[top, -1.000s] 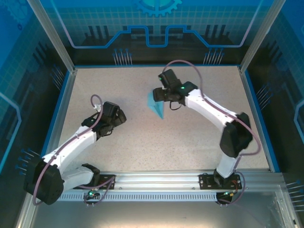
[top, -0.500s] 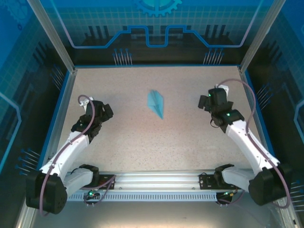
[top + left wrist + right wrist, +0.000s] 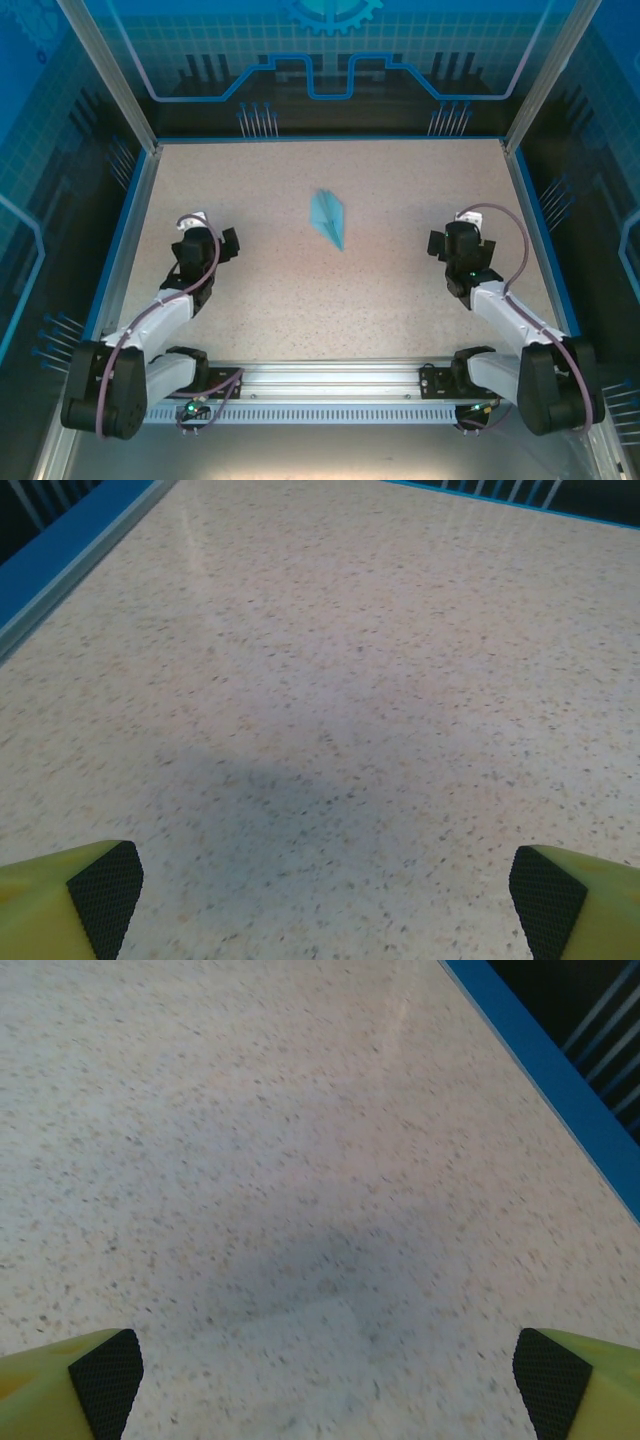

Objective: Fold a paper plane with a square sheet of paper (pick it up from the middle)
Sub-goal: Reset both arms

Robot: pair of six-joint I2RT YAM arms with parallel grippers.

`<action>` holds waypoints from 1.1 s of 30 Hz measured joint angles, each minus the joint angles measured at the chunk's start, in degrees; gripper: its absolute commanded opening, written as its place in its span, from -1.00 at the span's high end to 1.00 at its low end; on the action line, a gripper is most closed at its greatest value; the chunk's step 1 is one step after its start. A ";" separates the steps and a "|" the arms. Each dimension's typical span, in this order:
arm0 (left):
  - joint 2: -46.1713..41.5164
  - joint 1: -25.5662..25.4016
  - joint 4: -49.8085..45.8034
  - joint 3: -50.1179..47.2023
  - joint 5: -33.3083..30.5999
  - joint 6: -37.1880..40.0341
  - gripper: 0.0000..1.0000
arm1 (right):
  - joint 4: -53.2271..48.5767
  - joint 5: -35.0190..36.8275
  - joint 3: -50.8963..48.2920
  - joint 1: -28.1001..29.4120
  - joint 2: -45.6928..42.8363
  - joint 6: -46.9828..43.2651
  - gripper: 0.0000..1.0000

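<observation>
The paper plane (image 3: 329,217) is seen lying flat on the speckled surface (image 3: 300,320). It is about halfway between the left and right edges, and a little nearer the far edge than the near one. Its sharp tip is pointed toward the near edge and a bit to the right. Its wider end is turned to the far edge. It is touched by nothing.

The left fingers (image 3: 206,243) are spread wide near the left edge, and nothing is gripped in them. The right fingers (image 3: 458,242) are spread wide too, near the right edge, with nothing held. Both are well apart from the plane. In the left wrist view, bare surface is seen between the black pads (image 3: 105,890).

The folding looks finished. The plane is judged to be very light and thin. It could be bent, squashed or torn with little force, so only a soft squeeze should be used. It may be pushed along the smooth surface instead of being lifted.

It is best taken by the middle fold, where the paper is stacked and stiffest. The wings and the tip are better left alone. As it lies flat, one side would likely have to be tipped up first.
</observation>
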 measured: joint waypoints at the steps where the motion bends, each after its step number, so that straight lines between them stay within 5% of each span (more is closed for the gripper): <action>1: 0.94 0.42 2.27 -0.68 1.11 0.61 -0.97 | 3.30 -0.81 -0.85 -0.02 0.98 -1.07 -0.99; 15: 12.13 4.98 26.53 -4.42 15.65 6.36 -0.97 | 29.83 -11.58 -4.07 -1.33 13.46 -9.70 -0.99; 33: 23.26 6.75 35.04 -3.13 17.57 6.60 -0.97 | 39.36 -16.90 -4.48 -2.19 21.05 -11.61 -0.99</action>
